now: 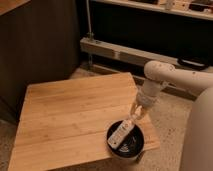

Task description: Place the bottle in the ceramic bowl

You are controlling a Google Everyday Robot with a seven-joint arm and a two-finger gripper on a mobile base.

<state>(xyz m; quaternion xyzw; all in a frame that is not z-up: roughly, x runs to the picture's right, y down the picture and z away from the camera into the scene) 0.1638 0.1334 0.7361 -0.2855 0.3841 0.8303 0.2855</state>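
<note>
The small white plastic bottle with a squarish body (121,133) lies tilted across the round black glossy ceramic bowl (136,148), which sits at the near right corner of the pale wooden tabletop (70,120). The bottle's lower end is down inside the bowl, and its upper end leans up over the far rim toward the robot's two-finger gripper (135,113), which hangs just above that rim at the end of the white arm (165,77). Whether the gripper is clamped on the bottle's top or has let go, I cannot tell; the two are too close together to separate. To finish this step well, I judge the bottle should be allowed to settle with its weight in the bowl before the gripper withdraws, since it is roughly as long as the bowl is wide and could pivot on the rim. The withdrawal should be gentle, and straight up and away from the bottle's top, so that nothing drags the bottle out or nudges the bowl off the nearby table edge. By count: one bottle, one bowl, one table, one arm with one gripper.
</note>
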